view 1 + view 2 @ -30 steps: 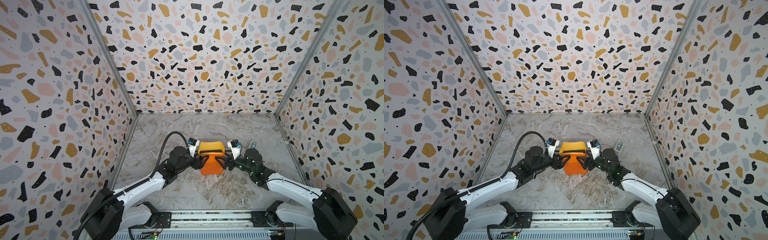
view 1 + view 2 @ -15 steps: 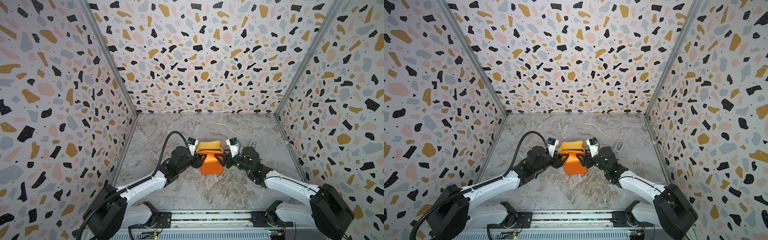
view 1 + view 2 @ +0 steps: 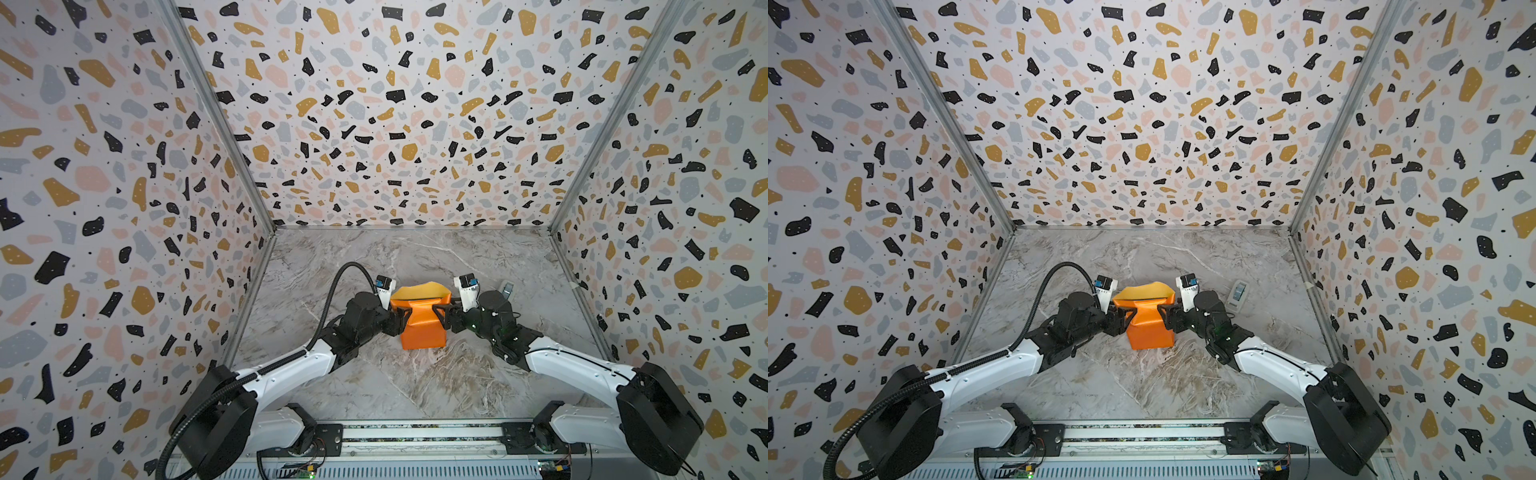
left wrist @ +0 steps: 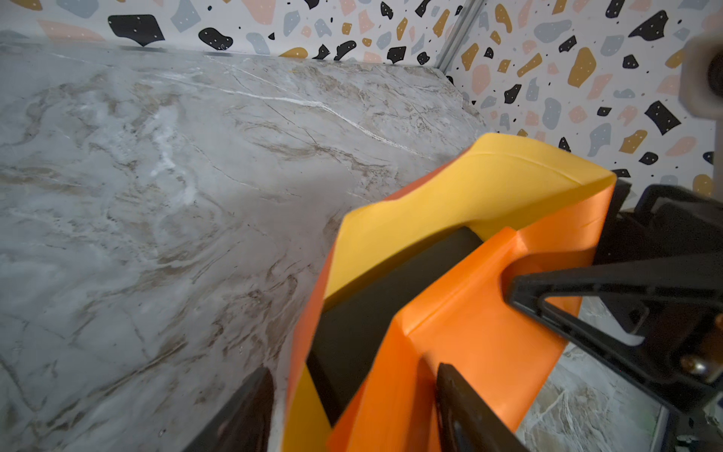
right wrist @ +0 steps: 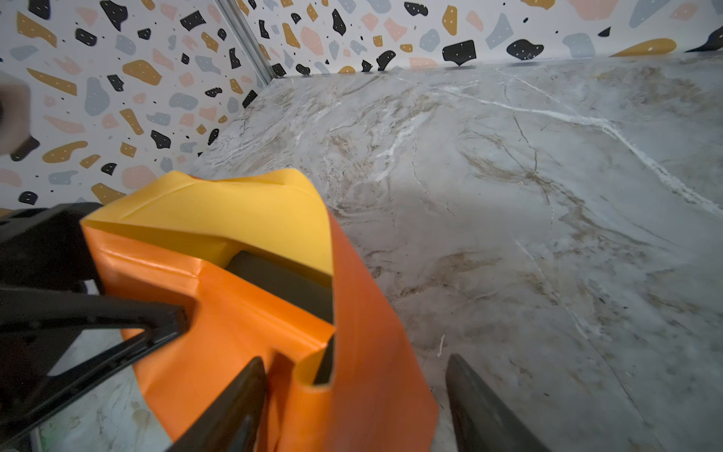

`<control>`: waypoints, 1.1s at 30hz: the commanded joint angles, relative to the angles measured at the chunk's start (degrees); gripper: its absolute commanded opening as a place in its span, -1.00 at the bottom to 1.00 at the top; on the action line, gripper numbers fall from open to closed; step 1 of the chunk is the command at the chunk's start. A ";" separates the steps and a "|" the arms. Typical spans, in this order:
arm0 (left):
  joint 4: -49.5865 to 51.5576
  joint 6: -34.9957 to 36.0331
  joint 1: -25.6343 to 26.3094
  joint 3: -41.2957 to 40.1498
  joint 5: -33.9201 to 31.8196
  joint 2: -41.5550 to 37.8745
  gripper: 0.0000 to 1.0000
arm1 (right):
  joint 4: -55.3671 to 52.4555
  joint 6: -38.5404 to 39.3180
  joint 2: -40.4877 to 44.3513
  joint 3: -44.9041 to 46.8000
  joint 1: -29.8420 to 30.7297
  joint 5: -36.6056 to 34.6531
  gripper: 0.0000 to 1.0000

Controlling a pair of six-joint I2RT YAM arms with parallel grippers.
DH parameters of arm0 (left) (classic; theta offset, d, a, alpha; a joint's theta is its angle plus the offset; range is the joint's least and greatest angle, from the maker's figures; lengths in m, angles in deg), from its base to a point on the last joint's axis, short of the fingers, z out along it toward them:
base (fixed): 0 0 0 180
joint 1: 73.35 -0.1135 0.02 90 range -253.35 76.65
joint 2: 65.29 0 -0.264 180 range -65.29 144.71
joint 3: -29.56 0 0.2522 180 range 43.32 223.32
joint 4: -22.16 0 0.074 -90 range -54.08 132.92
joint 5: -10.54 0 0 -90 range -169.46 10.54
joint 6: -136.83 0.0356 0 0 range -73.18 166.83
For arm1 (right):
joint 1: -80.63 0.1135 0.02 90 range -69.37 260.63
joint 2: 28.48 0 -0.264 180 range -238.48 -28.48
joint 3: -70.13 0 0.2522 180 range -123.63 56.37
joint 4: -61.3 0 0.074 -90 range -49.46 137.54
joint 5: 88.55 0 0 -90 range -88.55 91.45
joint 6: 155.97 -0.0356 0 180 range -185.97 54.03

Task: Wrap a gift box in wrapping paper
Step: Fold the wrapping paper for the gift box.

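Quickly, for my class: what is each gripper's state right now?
Left gripper: open, fingers straddling the wrapping paper and gift box, not clamped.
Right gripper: open, straddling the same paper, gap at one finger.

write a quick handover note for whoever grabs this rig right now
Left gripper: jaws apart, straddling the left end of the gift box in its wrapping paper; no firm clamp evident.
Right gripper: the same at the right end.
Where: the box sits mid-table inside the paper; a dark strip of it shows between the flaps.
Done: paper brought up around the box, near orange flap folded over it.
Left: the far flap, yellow face showing, stands up and needs folding down; then both ends need closing.
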 commanded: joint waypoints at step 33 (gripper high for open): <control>8.11 3.99 2.70 7.02 -15.09 6.76 -0.31 | -12.89 2.85 -1.86 -6.66 0.27 -11.69 -0.09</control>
